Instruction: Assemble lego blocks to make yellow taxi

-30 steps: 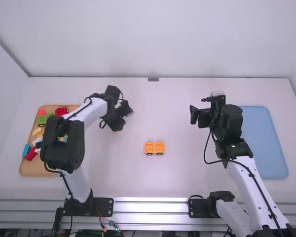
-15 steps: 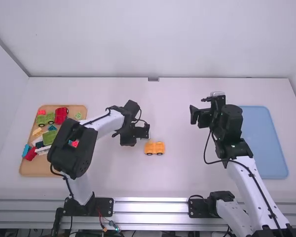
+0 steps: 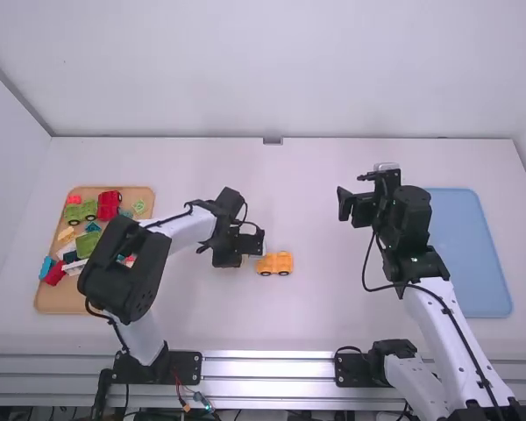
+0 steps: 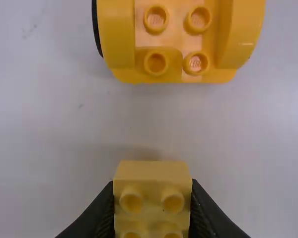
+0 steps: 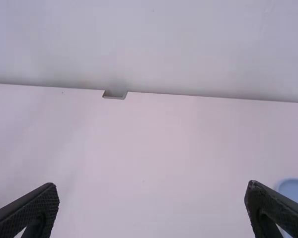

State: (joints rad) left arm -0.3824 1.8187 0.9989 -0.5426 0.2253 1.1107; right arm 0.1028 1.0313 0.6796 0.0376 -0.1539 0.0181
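My left gripper [image 3: 242,260] is low over the middle of the table, just left of the orange-yellow wheeled car base [image 3: 275,263]. In the left wrist view my left gripper [image 4: 152,203] is shut on a yellow studded block [image 4: 152,173], with a gap between it and the car base [image 4: 176,42], whose studs face up. My right gripper [image 3: 356,207] is held up over the right half of the table; in the right wrist view my right gripper [image 5: 151,196] stands open, nothing between its fingers.
At the left, a wooden tray [image 3: 60,301] holds green and red wheeled pieces and several loose blocks, partly behind the left arm. A blue tray [image 3: 473,254] lies at the right, beside the right arm.
My left gripper has come from farther back and left toward the car base, then shifted slightly nearer the camera in the last half second. The right arm and the car base have kept still.
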